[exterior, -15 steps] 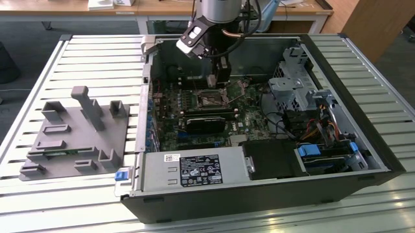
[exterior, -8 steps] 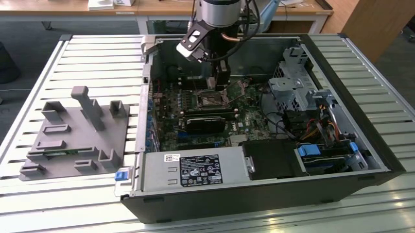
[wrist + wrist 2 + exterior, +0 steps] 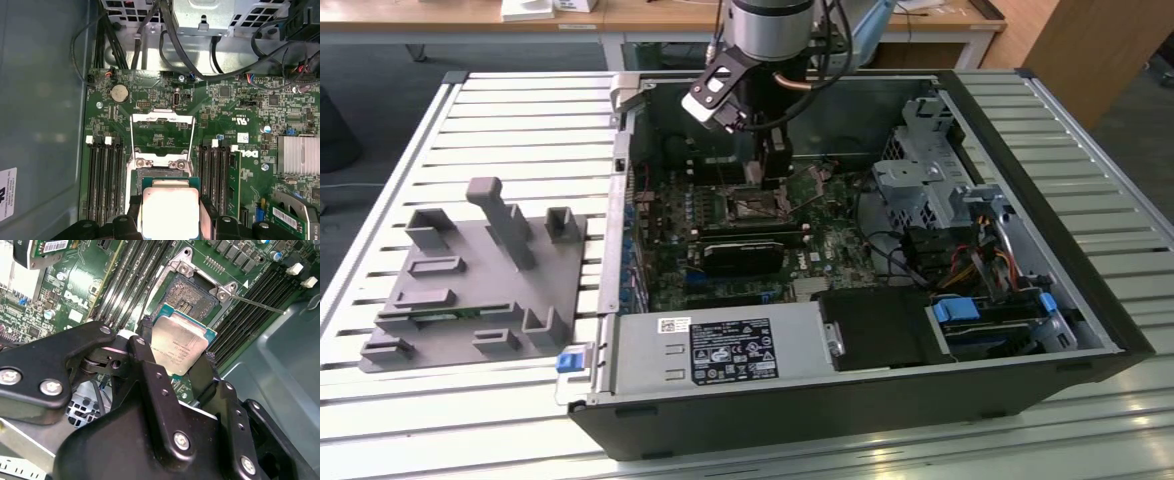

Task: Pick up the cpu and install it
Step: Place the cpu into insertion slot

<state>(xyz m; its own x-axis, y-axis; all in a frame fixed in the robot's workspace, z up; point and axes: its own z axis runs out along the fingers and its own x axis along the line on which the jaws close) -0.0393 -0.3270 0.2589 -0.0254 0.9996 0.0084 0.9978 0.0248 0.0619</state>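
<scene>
Your jaws squeeze the cpu from two sides. You hold it just above the open socket on the green board, inside the black computer case.

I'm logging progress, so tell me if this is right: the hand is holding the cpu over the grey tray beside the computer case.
Not quite. The hand holds the cpu inside the computer case, over the motherboard at its open socket, not over the grey tray. The second wrist view shows it.
</scene>
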